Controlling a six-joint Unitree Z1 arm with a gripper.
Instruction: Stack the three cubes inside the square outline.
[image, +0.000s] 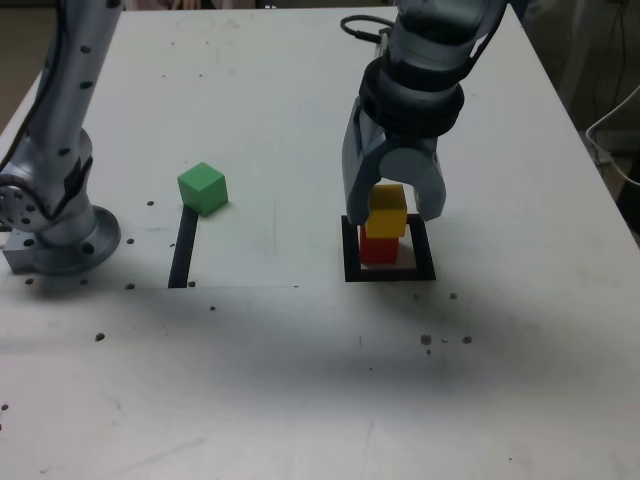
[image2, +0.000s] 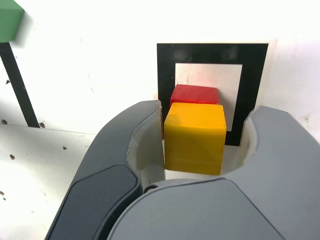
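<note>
One whole green cube (image: 203, 189) shows only in the exterior view, the end effector (image2: 205, 120) spread around the yellow cube (image2: 194, 142)

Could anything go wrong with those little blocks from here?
Possibly. The yellow cube sits on the red cube but looks offset from it, so it might tip. The end effector is open around the yellow cube, and a finger might brush it while lifting away. The green cube would then need to balance on that uneven pair.
</note>
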